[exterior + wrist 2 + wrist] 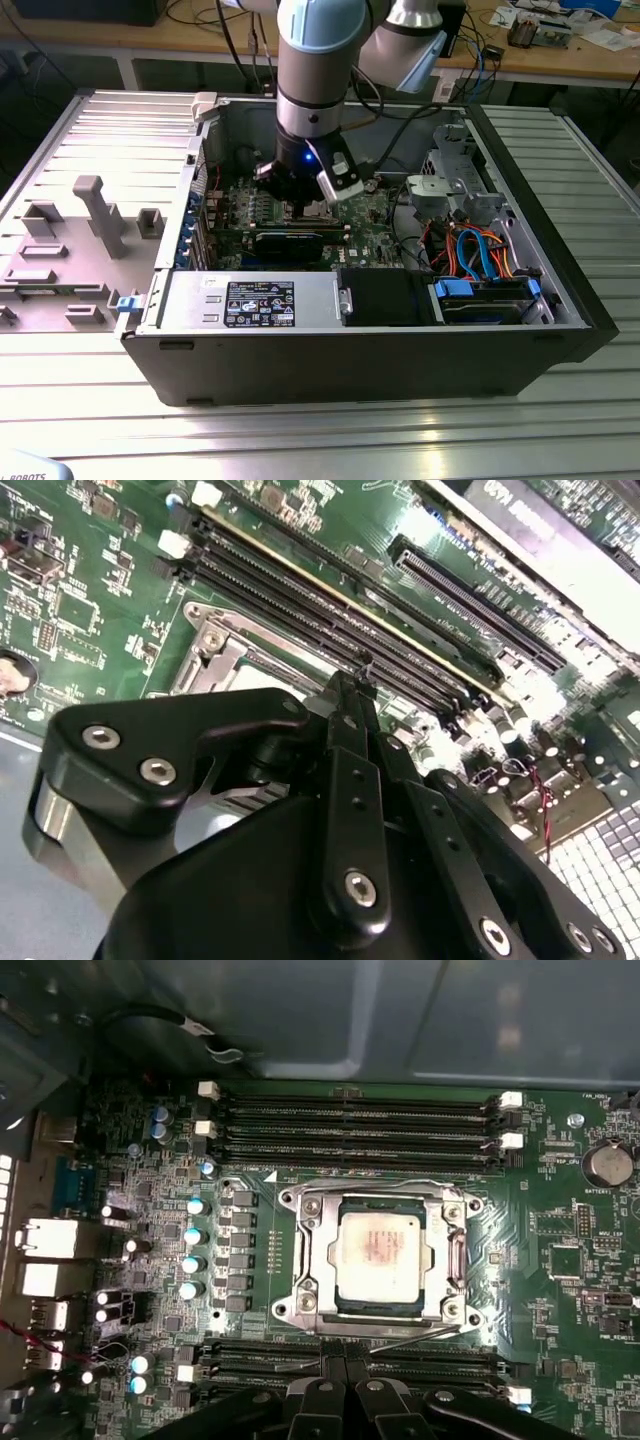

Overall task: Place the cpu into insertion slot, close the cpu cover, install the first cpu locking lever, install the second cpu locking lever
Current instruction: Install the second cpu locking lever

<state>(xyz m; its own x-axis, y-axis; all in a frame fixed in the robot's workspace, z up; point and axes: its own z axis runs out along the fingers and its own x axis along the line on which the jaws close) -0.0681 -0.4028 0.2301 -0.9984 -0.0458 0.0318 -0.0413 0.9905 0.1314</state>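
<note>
Resting in insertion slot [375, 1260], cpu [380, 1254], cover [457, 1256] closed

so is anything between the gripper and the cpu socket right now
Nothing visible. In the first wrist view the cpu sits in the insertion slot with the cpu cover framing it, and the gripper hangs at the socket's edge with only bare board and memory slots nearby.

Bright light is falling on the metal table [330, 430] in the exterior view, making white shiny patches. Inside the computer case [560, 310] it is looking darker. In the second wrist view, glare is washing out one corner, and the close black gripper [345, 695] is looking sharp.
</note>
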